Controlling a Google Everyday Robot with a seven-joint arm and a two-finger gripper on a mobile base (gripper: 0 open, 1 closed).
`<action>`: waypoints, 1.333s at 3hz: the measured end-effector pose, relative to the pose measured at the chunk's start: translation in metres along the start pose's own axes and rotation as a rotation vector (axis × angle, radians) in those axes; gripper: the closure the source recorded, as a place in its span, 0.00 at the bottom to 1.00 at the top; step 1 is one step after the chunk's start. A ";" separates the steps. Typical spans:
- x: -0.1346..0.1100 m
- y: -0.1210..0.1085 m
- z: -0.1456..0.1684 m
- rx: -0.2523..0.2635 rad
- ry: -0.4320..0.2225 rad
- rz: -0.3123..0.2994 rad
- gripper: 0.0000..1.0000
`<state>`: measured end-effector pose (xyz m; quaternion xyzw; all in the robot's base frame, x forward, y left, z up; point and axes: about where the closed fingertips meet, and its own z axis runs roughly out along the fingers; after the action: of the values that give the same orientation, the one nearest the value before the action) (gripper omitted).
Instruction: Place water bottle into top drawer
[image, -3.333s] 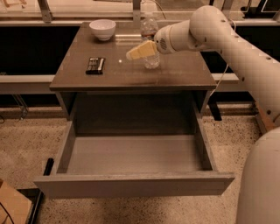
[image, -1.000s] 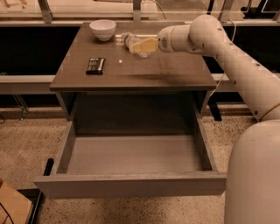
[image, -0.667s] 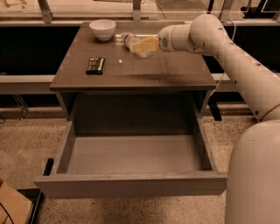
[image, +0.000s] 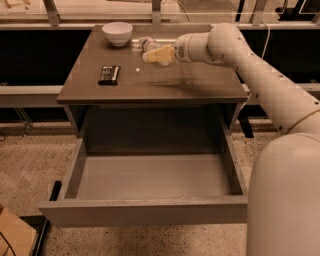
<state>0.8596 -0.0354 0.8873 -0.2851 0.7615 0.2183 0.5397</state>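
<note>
The water bottle (image: 146, 44) lies on its side near the back of the grey-brown table (image: 170, 82), just right of the white bowl. My gripper (image: 156, 54) reaches in from the right and sits right against the bottle's near end, low over the tabletop. It is open and does not hold the bottle. The top drawer (image: 150, 175) is pulled fully out below the table, and its grey interior is bare.
A white bowl (image: 117, 33) stands at the table's back left. A small black flat object (image: 109, 74) lies on the left of the tabletop. My white arm (image: 260, 80) crosses the table's right side. A brown box corner (image: 15, 235) sits on the floor at lower left.
About three seconds ago the bottle stood upright by the gripper. It has since tipped onto its side and shifted left toward the bowl, with the gripper following. The gripper has moved a little left and down in the last second.
</note>
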 end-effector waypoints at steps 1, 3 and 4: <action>0.005 -0.002 0.038 -0.009 -0.033 0.005 0.00; 0.016 -0.019 0.077 0.044 -0.051 0.036 0.24; 0.018 -0.025 0.069 0.084 -0.041 0.031 0.48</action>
<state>0.9203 -0.0134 0.8468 -0.2456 0.7632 0.2002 0.5632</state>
